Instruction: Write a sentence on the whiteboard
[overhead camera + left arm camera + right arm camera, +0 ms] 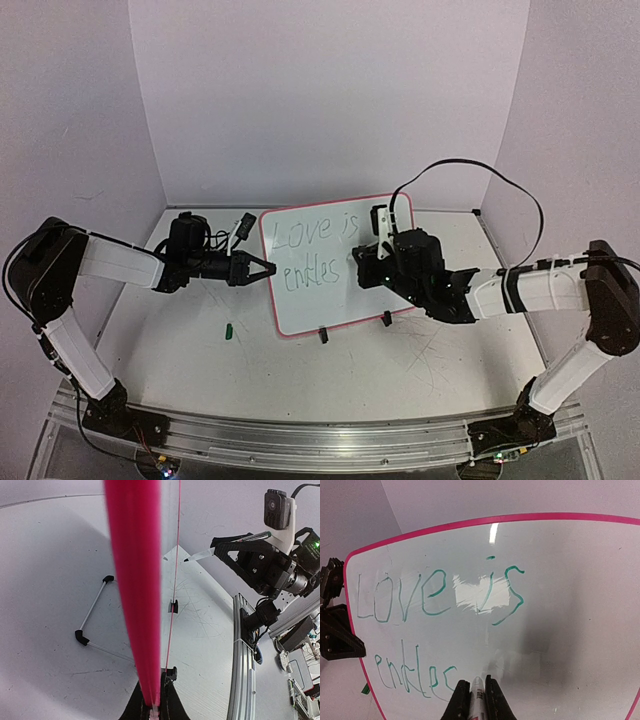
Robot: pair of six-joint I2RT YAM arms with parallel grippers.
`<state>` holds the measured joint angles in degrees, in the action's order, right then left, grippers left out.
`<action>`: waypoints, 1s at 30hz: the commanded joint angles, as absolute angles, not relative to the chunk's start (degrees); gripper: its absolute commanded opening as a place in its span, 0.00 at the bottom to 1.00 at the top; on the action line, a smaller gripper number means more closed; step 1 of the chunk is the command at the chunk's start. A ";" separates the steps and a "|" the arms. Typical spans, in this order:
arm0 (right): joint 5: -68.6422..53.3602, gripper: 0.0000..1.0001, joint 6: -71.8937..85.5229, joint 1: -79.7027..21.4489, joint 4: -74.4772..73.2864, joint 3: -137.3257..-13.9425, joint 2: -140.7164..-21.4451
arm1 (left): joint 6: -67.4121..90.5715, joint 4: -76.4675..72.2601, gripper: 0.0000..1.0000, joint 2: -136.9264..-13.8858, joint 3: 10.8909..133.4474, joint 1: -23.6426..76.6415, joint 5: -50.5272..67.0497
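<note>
Found whiteboard (340, 300) standing upright midway across table (420, 360) on black clip feet (323, 337), face toward arms. Saw left gripper (262, 268) pinched tight on left edge of pink frame (135, 580), steadying it. Saw right gripper (477, 684) closed hard on marker (478, 700), tip at board surface just right of last letter; couldn't confirm actual contact. Read sentence (440, 605) so far: "Love is" on top, "endles" beneath, last letter rough. Spotted small green bit (228, 330), probably marker cap, lying left of board, apart from both grippers. Judged step as mid-writing, second line, near its end. Judged next move: one more "s" plus full stop, just right of current tip, with light pressure only. Flagged risk of harder push tipping board against left grip.
</note>
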<state>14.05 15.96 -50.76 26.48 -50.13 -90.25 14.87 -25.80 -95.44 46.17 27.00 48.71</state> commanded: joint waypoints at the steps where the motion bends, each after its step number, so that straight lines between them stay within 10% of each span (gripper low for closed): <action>1: 15.43 0.00 14.68 -50.48 27.70 -52.92 -91.51 | 12.04 -25.13 0.00 -96.46 48.33 26.99 44.65; 30: 12.94 0.00 14.69 -51.57 27.17 -53.42 -95.20 | 12.04 -25.13 0.00 -96.34 48.31 27.02 44.65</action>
